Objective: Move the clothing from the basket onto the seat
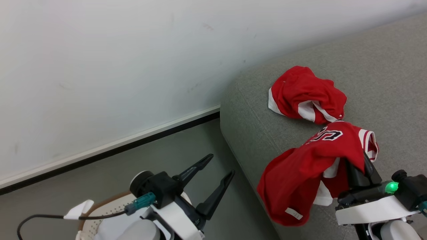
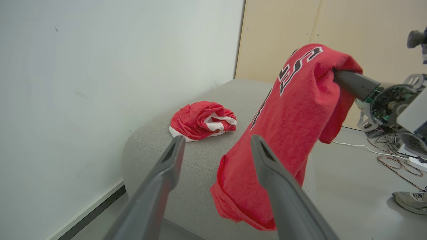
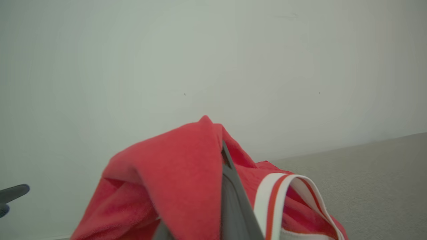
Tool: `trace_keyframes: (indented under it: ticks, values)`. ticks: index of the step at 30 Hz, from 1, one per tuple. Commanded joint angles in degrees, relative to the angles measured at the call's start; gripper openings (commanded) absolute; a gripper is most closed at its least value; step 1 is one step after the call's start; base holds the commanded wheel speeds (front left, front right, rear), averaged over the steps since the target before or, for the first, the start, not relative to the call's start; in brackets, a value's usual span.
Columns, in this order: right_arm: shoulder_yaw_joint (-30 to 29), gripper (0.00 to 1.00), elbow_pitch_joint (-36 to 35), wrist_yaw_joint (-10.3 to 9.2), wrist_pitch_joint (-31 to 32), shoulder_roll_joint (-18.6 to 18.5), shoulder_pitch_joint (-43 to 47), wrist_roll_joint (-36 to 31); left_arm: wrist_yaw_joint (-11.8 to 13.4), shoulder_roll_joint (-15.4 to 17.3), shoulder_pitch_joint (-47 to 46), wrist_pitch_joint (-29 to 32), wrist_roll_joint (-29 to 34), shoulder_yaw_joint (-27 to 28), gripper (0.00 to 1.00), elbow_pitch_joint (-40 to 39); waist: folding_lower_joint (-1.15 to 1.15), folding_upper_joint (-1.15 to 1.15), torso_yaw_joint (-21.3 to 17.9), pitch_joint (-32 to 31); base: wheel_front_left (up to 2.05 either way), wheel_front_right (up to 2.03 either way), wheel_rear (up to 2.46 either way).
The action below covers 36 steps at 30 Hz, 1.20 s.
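A red jersey (image 1: 300, 173) with a black-and-white numeral hangs from my right gripper (image 1: 357, 163), which is shut on it, its fingers mostly buried in the cloth. The jersey dangles over the front corner of the grey seat (image 1: 260, 110). Farther back on the seat lies a second piece of clothing (image 1: 305, 95), crumpled red with white trim. My left gripper (image 1: 221, 164) stands open with nothing in it, above the white basket (image 1: 100, 213) at the lower left. The left wrist view shows the held jersey (image 2: 293, 113), the right gripper (image 2: 350, 81) and the crumpled piece (image 2: 201, 120). The right wrist view shows red cloth (image 3: 180, 166) draped over the fingers.
A white wall with a dark baseboard (image 1: 110, 150) runs behind the seat, and grey floor lies to the left of the seat. In the left wrist view a pale wooden panel (image 2: 283, 30) stands behind the seat. Cables (image 2: 393, 156) and a person's shoe (image 2: 412, 200) are on the floor to the right.
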Motion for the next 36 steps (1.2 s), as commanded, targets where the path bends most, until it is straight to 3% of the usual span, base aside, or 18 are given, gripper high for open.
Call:
trace_keyframes:
  ticks: [1, 10, 18, 26, 29, 34, 35, 36]
  values:
    - [-0.67, 0.0, -0.6, -0.13, -0.02, -0.5, -0.01, 0.09, -0.2, 0.42, 0.46, -0.02, 0.28, -0.02, 1.0, -0.29, 0.0, 0.0, -0.48, 0.74, 0.0, 0.0, 0.0]
    - [-5.54, 0.0, 0.61, -0.13, 0.08, -2.07, -10.06, 2.39, -0.12, 5.06, -2.86, -0.01, -0.45, -2.0, 1.0, -3.49, 0.0, 0.0, 1.85, 9.32, 0.0, 0.0, 0.0]
    - [-17.26, 0.0, 2.47, -0.13, 1.48, -4.91, -23.9, 2.48, -0.13, 12.55, -6.26, 0.3, -1.94, -3.23, 1.0, -8.05, 0.0, 0.0, 5.61, 19.67, 0.0, 0.0, 0.0]
    - [-30.29, 0.0, 7.99, -0.13, 5.43, -6.89, -32.03, -4.48, -0.13, 16.04, -8.52, 0.19, -3.18, -3.11, 1.0, -10.56, 0.0, 0.0, 8.82, 25.57, 0.0, 0.0, 0.0]
    - [-34.33, 0.0, 13.39, -0.13, 7.33, -7.61, -34.18, -8.79, -0.14, 17.0, -9.2, 0.11, -3.59, -3.09, 1.0, -11.1, 0.0, 0.0, 10.01, 27.25, 0.0, 0.0, 0.0]
    - [-35.84, 0.0, 24.2, -0.13, 12.53, -8.46, -34.64, -16.95, -0.14, 17.92, -9.85, 0.02, -4.23, -3.19, 1.0, -11.22, 0.0, 0.0, 11.62, 28.39, 0.0, 0.0, 0.0]
    - [-36.02, 0.02, 25.86, -0.13, 13.78, -8.9, -34.77, -17.98, -0.14, 17.94, -9.93, 0.04, -4.37, -3.19, 1.0, -11.14, 0.0, 0.0, 11.79, 28.35, 0.0, 0.0, 0.0]
    - [-36.11, 0.28, 27.68, -0.13, 15.37, -8.89, -34.9, -18.85, -0.14, 17.97, -9.94, 0.02, -4.52, -3.18, 1.0, -11.01, 0.0, 0.0, 11.93, 28.17, 0.0, 0.0, 0.0]
